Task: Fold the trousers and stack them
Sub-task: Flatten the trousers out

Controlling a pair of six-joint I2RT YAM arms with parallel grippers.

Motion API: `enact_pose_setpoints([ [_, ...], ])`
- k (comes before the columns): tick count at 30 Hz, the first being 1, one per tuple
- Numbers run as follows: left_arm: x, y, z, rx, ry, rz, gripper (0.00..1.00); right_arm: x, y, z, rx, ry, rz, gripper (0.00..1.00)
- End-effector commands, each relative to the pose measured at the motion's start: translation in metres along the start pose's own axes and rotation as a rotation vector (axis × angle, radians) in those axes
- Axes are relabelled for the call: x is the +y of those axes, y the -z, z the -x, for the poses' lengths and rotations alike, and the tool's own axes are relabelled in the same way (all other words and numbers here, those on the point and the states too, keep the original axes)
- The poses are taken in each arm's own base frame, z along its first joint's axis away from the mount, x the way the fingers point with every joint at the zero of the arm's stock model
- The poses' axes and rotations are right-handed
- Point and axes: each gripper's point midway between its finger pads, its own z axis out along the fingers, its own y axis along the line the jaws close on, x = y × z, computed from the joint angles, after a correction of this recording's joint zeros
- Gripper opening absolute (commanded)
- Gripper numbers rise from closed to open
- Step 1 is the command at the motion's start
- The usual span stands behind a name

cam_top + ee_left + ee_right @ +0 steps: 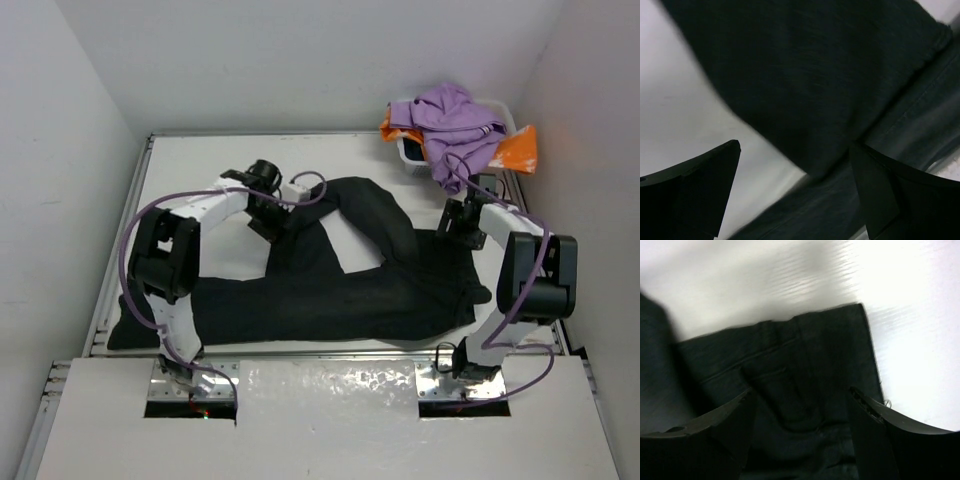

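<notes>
The black trousers [330, 290] lie spread on the white table [200, 160]. One leg runs along the near side to the left, and the other is bent up towards the middle back. My left gripper [272, 215] is open over the bent leg's end. In the left wrist view [795, 145] its jaws stand wide apart over dark fabric [830, 90] and bare table. My right gripper [452, 225] is open over the waist corner at the right. In the right wrist view [800, 390] its jaws straddle the waistband [800, 355] without closing on it.
A white basket [408, 150] at the back right holds a purple garment [455, 120] and an orange cloth [515, 150]. White walls close in the table on the left, back and right. A raised rim [112, 270] runs along the left edge.
</notes>
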Motion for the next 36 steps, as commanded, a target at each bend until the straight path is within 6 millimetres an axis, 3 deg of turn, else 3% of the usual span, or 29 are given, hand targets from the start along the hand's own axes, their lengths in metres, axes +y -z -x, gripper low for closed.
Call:
enact_pose_setpoints([
  [1, 0.006, -0.02, -0.026, 0.062, 0.062, 0.037, 0.89, -0.001, -0.004, 0.039, -0.088, 0.028, -0.018, 0.69],
  [4, 0.007, -0.04, -0.045, 0.139, 0.055, 0.062, 0.88, -0.009, -0.015, 0.041, -0.068, 0.051, -0.062, 0.7],
  [8, -0.004, -0.067, -0.053, 0.21, 0.041, 0.066, 0.84, -0.016, -0.025, 0.047, -0.063, 0.057, -0.11, 0.71],
  [12, -0.025, -0.078, -0.049, 0.219, 0.045, -0.034, 0.63, -0.019, -0.038, 0.04, -0.026, 0.062, -0.127, 0.72],
  [13, -0.032, -0.078, -0.047, 0.22, 0.056, -0.078, 0.49, -0.021, -0.042, 0.035, -0.007, 0.06, -0.133, 0.72],
  [14, -0.033, -0.081, -0.05, 0.232, 0.066, -0.099, 0.42, -0.021, -0.048, 0.027, 0.021, 0.053, -0.134, 0.72],
  [15, -0.035, -0.08, -0.049, 0.232, 0.073, -0.115, 0.2, -0.021, -0.052, 0.022, 0.036, 0.048, -0.132, 0.67],
  [17, -0.033, -0.073, -0.042, 0.202, 0.101, -0.146, 0.01, -0.016, -0.056, 0.017, 0.044, 0.016, -0.103, 0.5],
  [18, -0.031, -0.07, -0.038, 0.186, 0.109, -0.148, 0.0, -0.013, -0.059, 0.016, 0.038, 0.0, -0.085, 0.38],
  [19, -0.025, -0.063, -0.031, 0.16, 0.131, -0.158, 0.0, -0.012, -0.06, 0.016, 0.035, -0.02, -0.065, 0.15],
  [21, -0.006, -0.045, -0.012, 0.098, 0.141, -0.112, 0.0, -0.006, -0.063, 0.017, 0.023, -0.079, -0.021, 0.0],
  [22, 0.004, -0.033, 0.0, 0.055, 0.127, -0.066, 0.0, -0.004, -0.062, 0.021, 0.008, -0.099, -0.009, 0.0],
  [25, 0.073, 0.021, 0.042, -0.076, 0.051, 0.255, 0.0, -0.004, -0.052, 0.034, -0.043, -0.106, 0.001, 0.0],
  [26, 0.109, 0.057, 0.063, -0.132, 0.031, 0.455, 0.0, -0.004, -0.042, 0.043, -0.079, -0.108, 0.009, 0.0],
  [28, 0.139, 0.111, 0.087, -0.184, -0.073, 0.675, 0.0, -0.004, -0.032, 0.054, -0.129, -0.105, 0.018, 0.0],
  [29, 0.161, 0.155, 0.105, -0.207, -0.147, 0.866, 0.0, -0.003, -0.019, 0.066, -0.177, -0.102, 0.029, 0.0],
  [31, 0.177, 0.223, 0.13, -0.273, -0.189, 1.117, 0.0, 0.0, -0.007, 0.077, -0.228, -0.079, 0.046, 0.0],
  [34, 0.187, 0.292, 0.144, -0.237, -0.294, 1.386, 0.0, 0.003, 0.009, 0.085, -0.28, -0.061, 0.065, 0.0],
  [35, 0.186, 0.338, 0.162, -0.34, -0.303, 1.546, 0.0, 0.003, 0.015, 0.086, -0.297, -0.055, 0.068, 0.0],
  [36, 0.186, 0.342, 0.161, -0.309, -0.332, 1.558, 0.0, 0.006, 0.017, 0.085, -0.297, -0.048, 0.089, 0.0],
])
